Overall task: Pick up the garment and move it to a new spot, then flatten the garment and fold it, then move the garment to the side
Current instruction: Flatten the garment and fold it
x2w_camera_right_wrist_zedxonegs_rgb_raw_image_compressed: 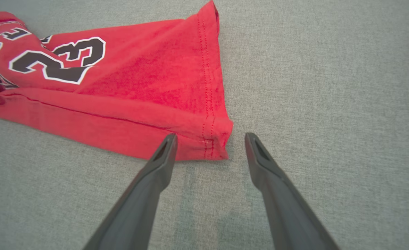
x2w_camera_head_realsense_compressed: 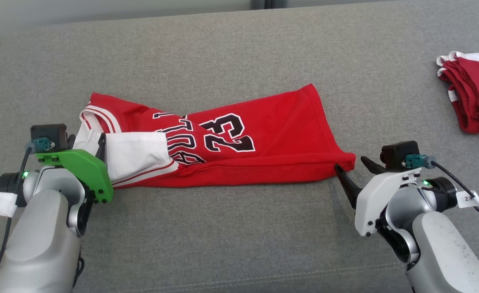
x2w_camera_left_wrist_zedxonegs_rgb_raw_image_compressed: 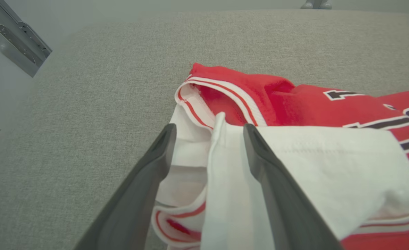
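**Jersey [x2w_camera_head_realsense_compressed: 272, 138] lying in a long band on grey worktop [x2w_camera_head_realsense_compressed: 223, 53]**

Red cloth with a black "23" stretches across the middle of the fabric-covered surface, loosely folded lengthwise, its white inner side turned up at the collar end. The left end effector [x2w_camera_left_wrist_zedxonegs_rgb_raw_image_compressed: 209, 129] stands wide there, dark fingers on either side of a raised white fold without clamping it. The right end effector [x2w_camera_right_wrist_zedxonegs_rgb_raw_image_compressed: 210, 138] is wide too, at the opposite hem corner, with one finger at the cloth's edge and the other on bare fabric. A stack of red-and-white garments [x2w_camera_head_realsense_compressed: 475, 93] sits well apart at the far right.
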